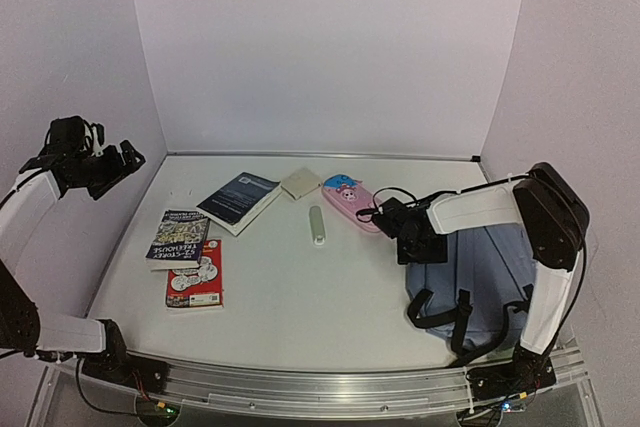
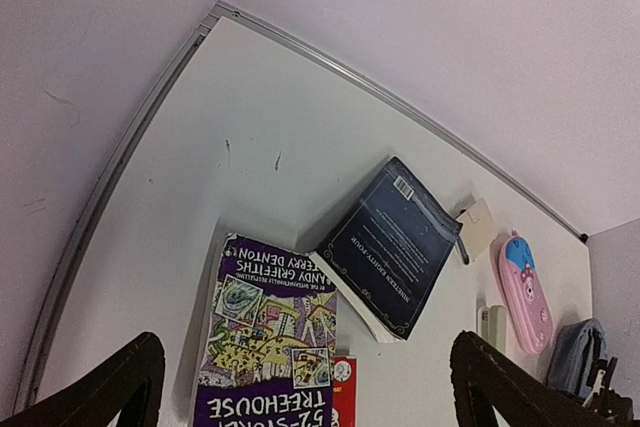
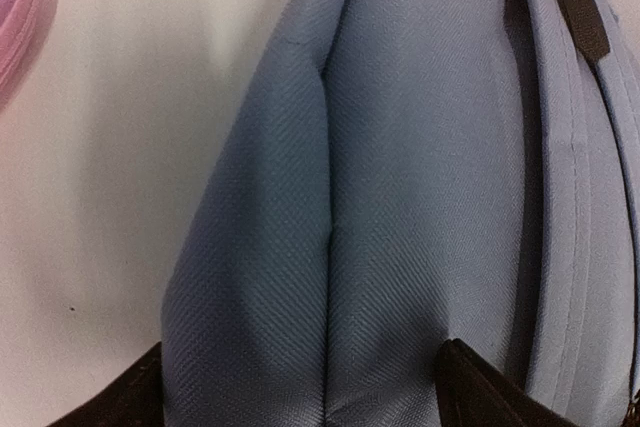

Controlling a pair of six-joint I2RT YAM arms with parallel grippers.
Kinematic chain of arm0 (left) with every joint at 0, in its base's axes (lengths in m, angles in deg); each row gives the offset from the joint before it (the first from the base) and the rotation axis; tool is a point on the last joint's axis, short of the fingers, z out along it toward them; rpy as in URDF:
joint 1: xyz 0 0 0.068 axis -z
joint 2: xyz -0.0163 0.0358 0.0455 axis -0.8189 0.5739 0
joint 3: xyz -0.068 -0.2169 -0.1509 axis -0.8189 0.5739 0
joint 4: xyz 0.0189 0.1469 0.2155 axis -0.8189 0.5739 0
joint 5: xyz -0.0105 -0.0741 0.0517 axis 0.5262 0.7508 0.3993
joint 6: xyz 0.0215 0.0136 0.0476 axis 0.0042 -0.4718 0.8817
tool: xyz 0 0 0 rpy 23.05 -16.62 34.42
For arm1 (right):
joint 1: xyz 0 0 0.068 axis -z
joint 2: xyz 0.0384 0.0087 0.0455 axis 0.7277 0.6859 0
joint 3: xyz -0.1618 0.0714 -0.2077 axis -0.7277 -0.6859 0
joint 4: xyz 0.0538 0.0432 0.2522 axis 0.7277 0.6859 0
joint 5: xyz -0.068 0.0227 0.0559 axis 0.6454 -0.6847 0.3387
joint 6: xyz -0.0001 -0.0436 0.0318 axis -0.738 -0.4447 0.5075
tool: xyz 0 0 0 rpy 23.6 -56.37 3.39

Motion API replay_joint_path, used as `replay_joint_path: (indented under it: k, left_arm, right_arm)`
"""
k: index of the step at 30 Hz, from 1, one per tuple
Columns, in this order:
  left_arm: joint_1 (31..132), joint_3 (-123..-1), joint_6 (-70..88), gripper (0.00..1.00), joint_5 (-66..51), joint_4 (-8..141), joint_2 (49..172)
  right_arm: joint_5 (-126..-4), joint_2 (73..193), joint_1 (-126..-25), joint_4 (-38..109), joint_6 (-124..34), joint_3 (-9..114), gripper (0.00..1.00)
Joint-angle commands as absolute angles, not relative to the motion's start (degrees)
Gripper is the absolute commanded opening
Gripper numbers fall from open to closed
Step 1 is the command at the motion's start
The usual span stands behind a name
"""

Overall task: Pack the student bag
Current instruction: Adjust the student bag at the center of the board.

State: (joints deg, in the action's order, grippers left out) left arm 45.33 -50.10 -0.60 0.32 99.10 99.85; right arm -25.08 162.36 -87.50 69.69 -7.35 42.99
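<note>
This looks like a robotics lab test booth. The white tabletop point(image 1: 300, 297) is boxed in on three sides by plain pale panels point(image 1: 330, 47), with a metal strip along the far seam. Two white-and-black robot arms, the left arm point(image 1: 35, 197) and the right arm point(image 1: 480, 207), are bolted to an aluminium rail point(image 1: 330, 392) at the near edge. Loose cables point(image 1: 100, 399) and a small lit board point(image 1: 160, 412) sit by their bases. Left of the right hand point(image 3: 300, 412), paperback books point(image 1: 178, 237) and a pink pencil case point(image 1: 350, 202) lie spread out.

The grey-blue fabric backpack point(image 1: 490, 272) lies flat at the right near side of the table point(image 1: 300, 297), its black straps point(image 1: 440, 312) trailing toward the near edge; its soft cloth shows a lengthwise crease
</note>
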Motion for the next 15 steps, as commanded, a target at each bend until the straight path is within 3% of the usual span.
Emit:
replay_joint_path:
  k: [1, 6, 15]
  left_arm:
    - [45.33, -50.33, -0.01, 1.00, 1.00, 98.19, 100.61]
    - [45.33, -50.37, -0.03, 1.00, 0.76, 98.35, 100.95]
    - [45.36, -50.78, 0.07, 1.00, 0.98, 98.81, 101.72]
  right_arm:
    - [-25.75, 162.96, -87.51, 67.00, -5.93, 41.78, 0.51]
    - [-29.07, 159.44, -87.54, 66.07, -6.63, 42.99, 0.01]
    - [-37.03, 140.15, -87.54, 63.54, -9.96, 48.36, 0.00]
